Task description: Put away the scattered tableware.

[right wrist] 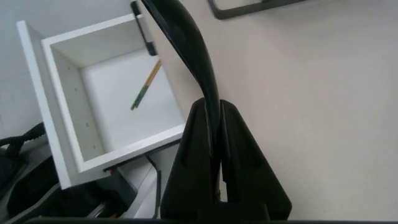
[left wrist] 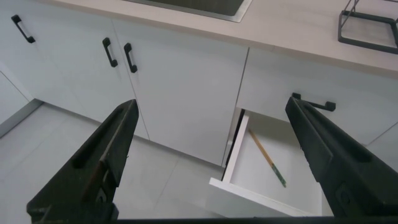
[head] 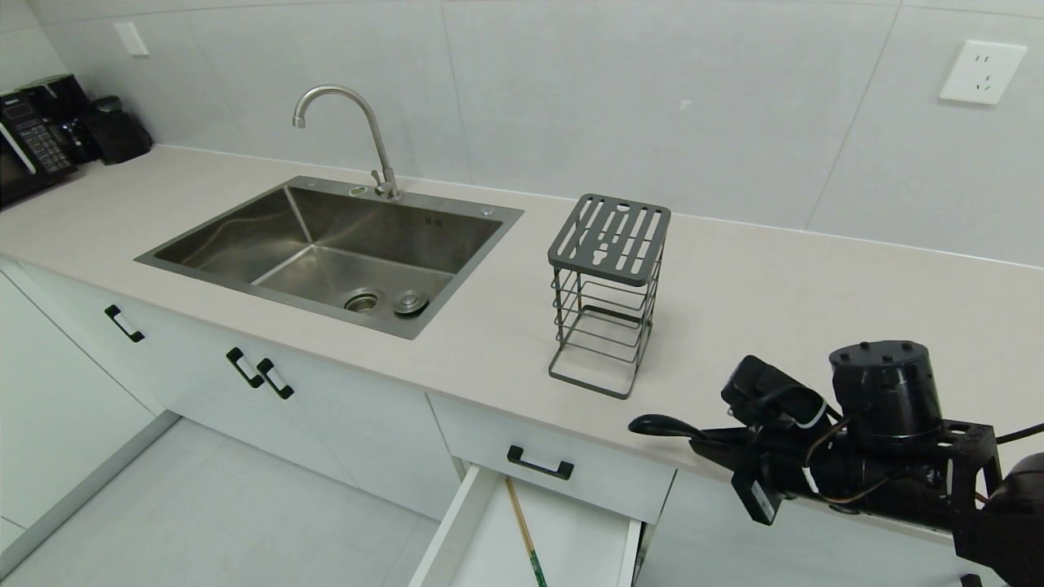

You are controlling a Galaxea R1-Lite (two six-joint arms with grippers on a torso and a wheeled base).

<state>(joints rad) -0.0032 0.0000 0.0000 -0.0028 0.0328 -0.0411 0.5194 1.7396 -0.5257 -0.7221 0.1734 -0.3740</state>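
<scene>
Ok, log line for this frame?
right gripper: shut on spoon, at counter edge | left gripper: open | drawer: open, chopstick inside

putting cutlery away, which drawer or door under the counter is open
The lower drawer, pulled out with a chopstick inside; the drawer above and the cabinet doors are shut.

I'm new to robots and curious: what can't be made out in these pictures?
Right wrist view: gripped end of the black utensil, hidden inside the right hand.
Head view: near part of the open drawer, cut off by the bottom edge.
Every view: whether the chopstick is one or a pair; too thin.
Head view: the black appliance, cut off by the left edge.
</scene>
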